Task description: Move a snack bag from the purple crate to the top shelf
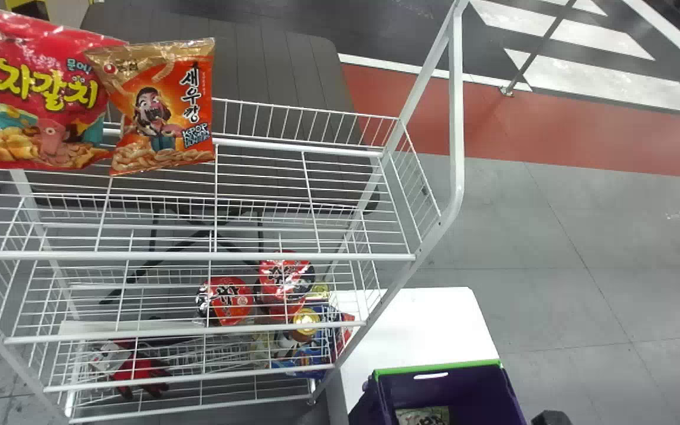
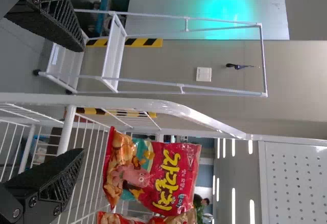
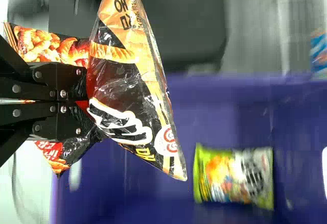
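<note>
My right tool [image 3: 84, 103] is clenching the black-and-orange snack bag [image 3: 125, 89] mid-body, over the purple crate [image 3: 230, 96], leaving both ends free, likely for standing it on the top shelf [image 1: 316, 257]. My left tool [image 2: 79, 101] is hanging open.

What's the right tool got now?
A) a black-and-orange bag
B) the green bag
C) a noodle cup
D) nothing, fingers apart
A: the right tool is closed on the pinched middle of the black-and-orange bag, while the green bag lies in the purple crate.
</note>
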### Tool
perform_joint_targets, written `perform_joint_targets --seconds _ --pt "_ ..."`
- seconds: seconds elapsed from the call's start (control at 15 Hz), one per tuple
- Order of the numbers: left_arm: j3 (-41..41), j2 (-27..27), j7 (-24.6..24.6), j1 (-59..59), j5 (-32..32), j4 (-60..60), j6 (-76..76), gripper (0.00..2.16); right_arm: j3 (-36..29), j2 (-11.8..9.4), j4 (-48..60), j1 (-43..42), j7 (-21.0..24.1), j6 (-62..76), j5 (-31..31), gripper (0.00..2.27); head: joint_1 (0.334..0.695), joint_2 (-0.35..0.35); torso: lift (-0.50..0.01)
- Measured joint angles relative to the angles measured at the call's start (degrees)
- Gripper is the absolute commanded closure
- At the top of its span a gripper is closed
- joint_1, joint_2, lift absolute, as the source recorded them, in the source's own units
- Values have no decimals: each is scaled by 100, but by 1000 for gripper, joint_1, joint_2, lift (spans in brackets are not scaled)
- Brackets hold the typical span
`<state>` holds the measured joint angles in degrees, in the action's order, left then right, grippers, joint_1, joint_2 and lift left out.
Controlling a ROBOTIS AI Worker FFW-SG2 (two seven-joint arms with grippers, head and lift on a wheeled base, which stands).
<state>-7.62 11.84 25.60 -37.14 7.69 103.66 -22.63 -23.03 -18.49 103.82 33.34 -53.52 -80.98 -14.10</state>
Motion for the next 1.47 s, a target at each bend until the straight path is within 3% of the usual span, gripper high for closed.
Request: perform_joint_targets --seconds 0.13,0.4,0.67,1.13,1.33,1.47 --pt "-5 -19 6 -21 -27 9 -7 120 -278 48 727 14 -214 -740 344 1686 695 -350 0" --pt "-60 -46 1 -46 -115 91 115 120 -741 190 1979 -41 -338 -896 989 1686 695 -278 0" --pt "-105 -8 -20 -1 -136 171 238 120 -1249 621 3029 -261 -437 -899 1736 1686 695 -179 0" --pt "-162 12 -19 5 -160 189 265 120 -1262 1302 4650 -1170 -416 -899 1935 1686 695 -57 0" --pt "-170 20 -10 6 -171 195 273 120 -1109 1376 4980 -1963 -235 -899 1905 1686 695 -28 0" --pt "-167 28 -11 11 -171 198 273 120 -775 1383 5014 -2342 191 -899 1877 1683 695 -14 0"
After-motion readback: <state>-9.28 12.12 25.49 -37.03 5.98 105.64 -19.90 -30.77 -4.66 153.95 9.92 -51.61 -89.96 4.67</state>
